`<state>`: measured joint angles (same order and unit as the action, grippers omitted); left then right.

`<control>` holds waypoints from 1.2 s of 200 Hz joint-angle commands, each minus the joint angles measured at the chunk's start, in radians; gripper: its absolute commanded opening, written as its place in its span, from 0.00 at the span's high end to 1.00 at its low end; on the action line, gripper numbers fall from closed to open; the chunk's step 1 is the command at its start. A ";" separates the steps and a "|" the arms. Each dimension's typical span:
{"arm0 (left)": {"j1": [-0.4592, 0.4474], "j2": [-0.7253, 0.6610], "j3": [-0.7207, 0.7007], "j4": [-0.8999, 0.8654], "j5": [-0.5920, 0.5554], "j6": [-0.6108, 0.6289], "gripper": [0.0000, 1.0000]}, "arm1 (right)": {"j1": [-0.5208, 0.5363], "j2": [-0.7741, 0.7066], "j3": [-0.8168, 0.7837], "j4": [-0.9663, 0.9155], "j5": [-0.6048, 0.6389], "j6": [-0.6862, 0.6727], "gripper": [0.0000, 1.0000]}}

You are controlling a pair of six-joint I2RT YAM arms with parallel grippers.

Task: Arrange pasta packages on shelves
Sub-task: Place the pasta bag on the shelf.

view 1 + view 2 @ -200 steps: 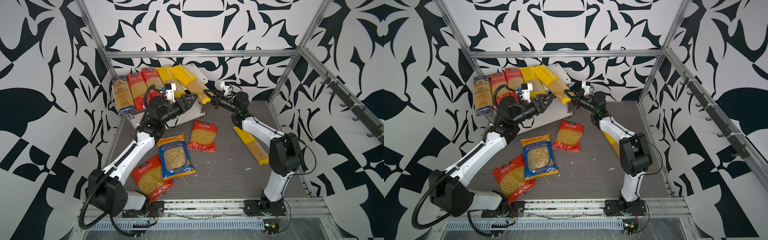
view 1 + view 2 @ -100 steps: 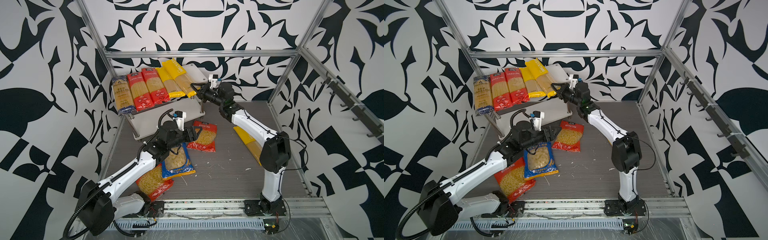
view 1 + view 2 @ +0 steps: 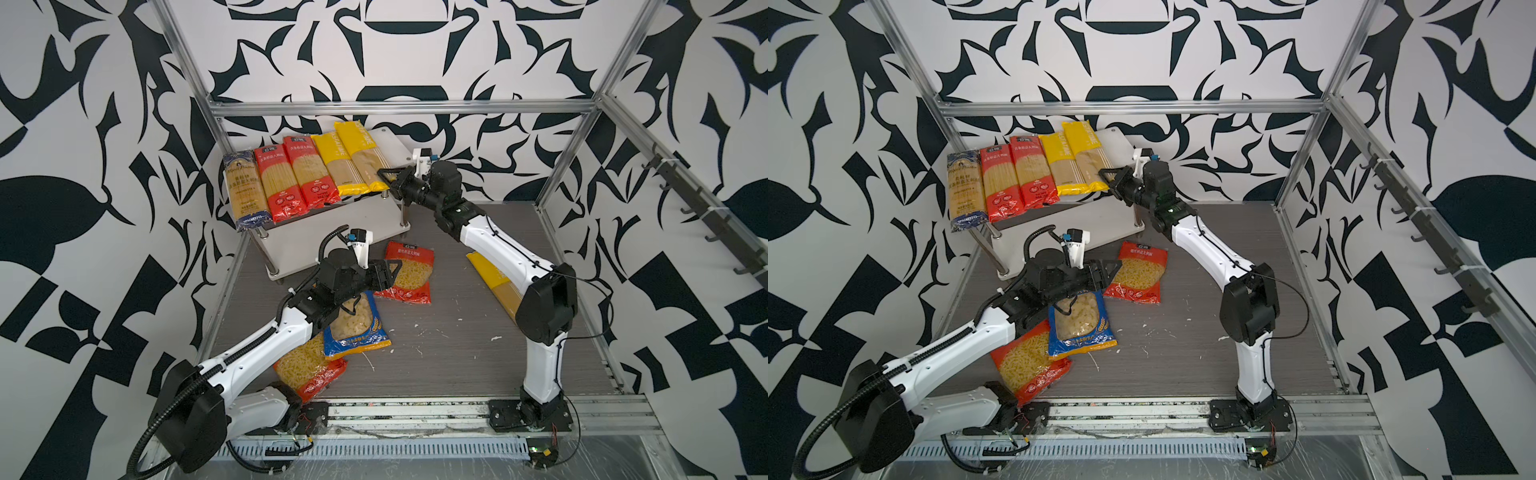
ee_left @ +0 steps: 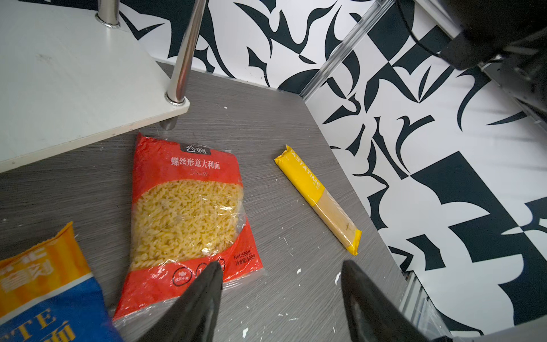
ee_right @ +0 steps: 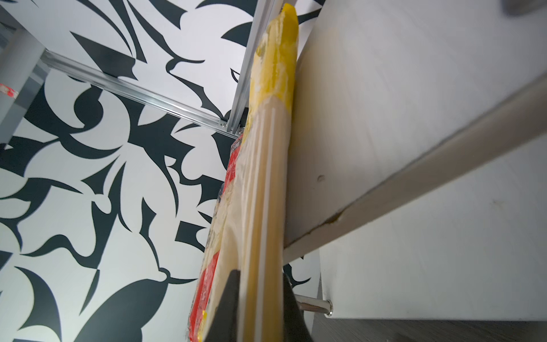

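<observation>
The shelves' upper board point(image 3: 392, 143) carries five spaghetti pasta packages side by side: one blue, two red, two yellow. My right gripper point(image 3: 384, 176) is shut on the near end of the rightmost yellow pack point(image 5: 269, 148), which lies along the board point(image 5: 384, 118). My left gripper point(image 4: 282, 266) hangs open over the table, by the bottom edge of a red short-pasta bag point(image 4: 186, 213), holding nothing. A blue-orange bag point(image 3: 355, 328) and another red bag point(image 3: 309, 368) lie partly under the left arm. A further yellow spaghetti pack point(image 4: 318, 198) lies on the table, partly hidden behind the right arm in the top left view.
The lower shelf board point(image 3: 332, 228) is bare, with shiny posts at its corners. Aluminium frame rails point(image 3: 399, 108) run behind and beside the rack. White pasta crumbs point(image 3: 494, 338) dot the grey table. Hooks point(image 3: 706, 216) line the right wall.
My left gripper has left the shelf and come down over the red short-pasta bag. My right gripper has carried the yellow pack leftward onto the upper board beside the other yellow pack.
</observation>
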<state>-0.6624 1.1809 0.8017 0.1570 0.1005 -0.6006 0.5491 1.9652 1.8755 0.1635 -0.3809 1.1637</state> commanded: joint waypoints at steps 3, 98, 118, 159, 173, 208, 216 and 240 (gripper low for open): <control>-0.006 0.000 -0.004 0.030 0.001 0.013 0.33 | -0.001 -0.049 0.027 0.045 0.011 -0.042 0.98; -0.029 0.041 0.000 0.072 -0.001 -0.009 0.34 | -0.003 0.074 0.259 -0.159 0.042 -0.159 0.98; -0.032 0.051 0.005 0.073 0.006 -0.009 0.34 | -0.008 0.123 0.337 -0.212 -0.018 -0.155 0.91; -0.042 0.042 0.002 0.070 -0.002 -0.010 0.34 | -0.010 0.083 0.266 -0.174 -0.051 -0.136 0.65; -0.042 0.042 0.003 0.067 0.001 -0.010 0.34 | -0.014 0.060 0.242 -0.167 -0.058 -0.135 0.57; -0.051 0.052 0.012 0.071 -0.001 -0.010 0.34 | -0.021 0.009 0.177 -0.168 -0.059 -0.138 0.54; -0.054 0.055 0.014 0.073 -0.002 -0.011 0.34 | -0.023 0.005 0.172 -0.187 -0.060 -0.147 0.53; -0.066 0.067 0.020 0.079 -0.005 -0.011 0.34 | -0.044 0.010 0.168 -0.191 -0.075 -0.146 0.67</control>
<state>-0.7155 1.2312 0.7944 0.2066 0.1001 -0.6060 0.5224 2.0220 2.0468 -0.0570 -0.4252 1.0298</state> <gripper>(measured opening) 0.662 0.418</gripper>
